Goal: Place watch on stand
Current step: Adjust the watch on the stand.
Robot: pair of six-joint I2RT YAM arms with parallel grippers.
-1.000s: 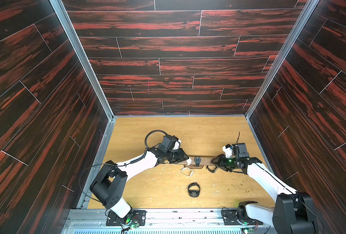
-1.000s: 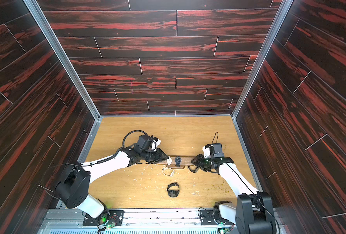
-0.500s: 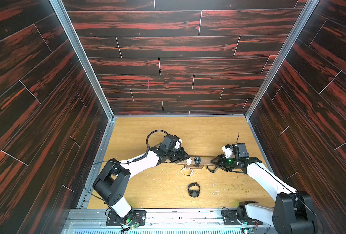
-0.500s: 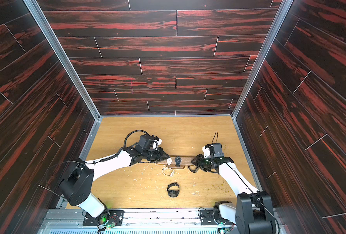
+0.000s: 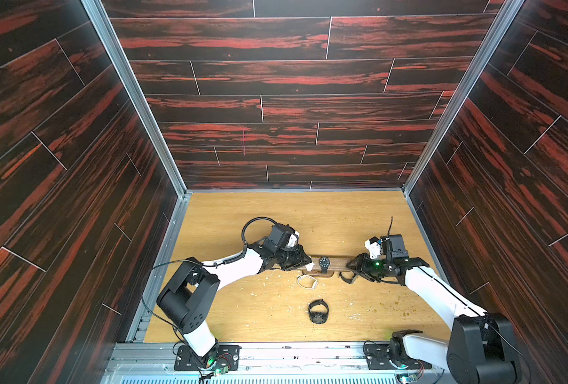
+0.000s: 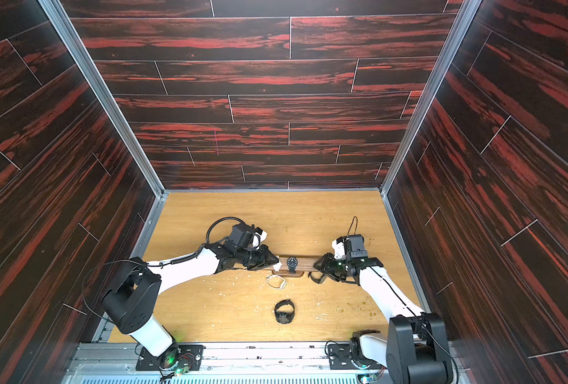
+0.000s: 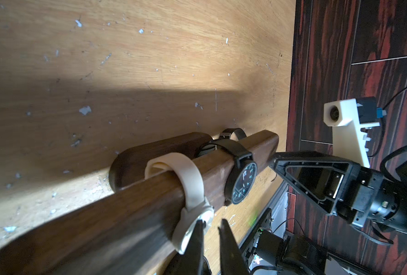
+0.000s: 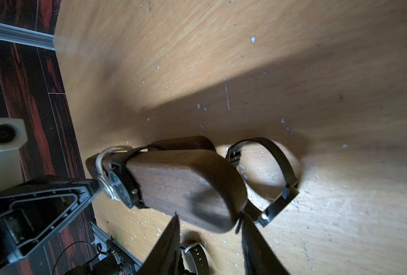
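The stand (image 5: 337, 262), a dark-brown wooden bar on a small base, lies across the middle of the table in both top views. Two watches hang on it, a black watch (image 7: 241, 181) and a cream watch (image 7: 190, 183) beside it. My left gripper (image 7: 211, 225) is at the bar's left part. Its jaws are almost together with nothing between them, and one fingertip (image 7: 199, 228) touches the cream watch's case. My right gripper (image 8: 209, 221) is partly open at the bar's rounded right end (image 8: 197, 190).
Another black watch (image 5: 318, 311) lies on the table in front of the stand. A loose cream band (image 5: 306, 282) sits near the stand's base. A black strap loop (image 8: 276, 166) rests beside the right gripper's finger. Small white flecks litter the wooden floor.
My left gripper's jaws have drawn closer together beside the cream watch, and the left arm has shifted slightly. The right arm and the stand have not moved.
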